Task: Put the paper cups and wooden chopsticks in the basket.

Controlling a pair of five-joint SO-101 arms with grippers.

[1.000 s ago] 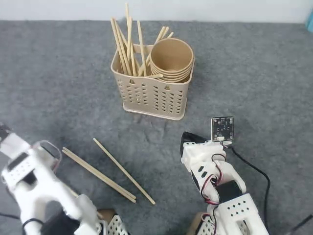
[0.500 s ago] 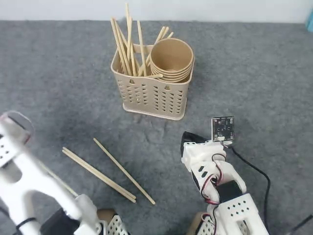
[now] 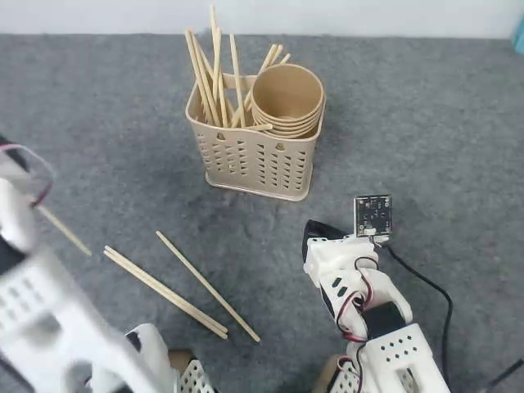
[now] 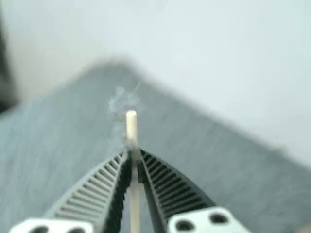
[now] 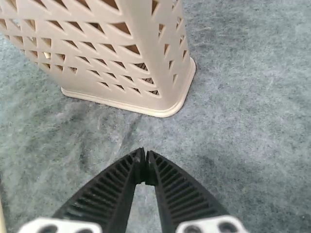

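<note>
Matt plastic basket [image 3: 254,160], bare wooden chopsticks [image 3: 164,291], fuzzy cloth mat [image 3: 426,123].

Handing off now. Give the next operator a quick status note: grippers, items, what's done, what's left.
Left gripper: shut on one chopstick, at the left side.
Right gripper: shut, empty, low before the basket.
Done: paper cups stacked in the basket, upright chopsticks beside them.
Left: the held chopstick, plus three loose chopsticks on the carpet.

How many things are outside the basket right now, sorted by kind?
Chopsticks lying on the carpet: 3
Chopstick held in the left gripper: 1
Paper cups: 0 outside, all stacked in the basket
Total: 4
</note>
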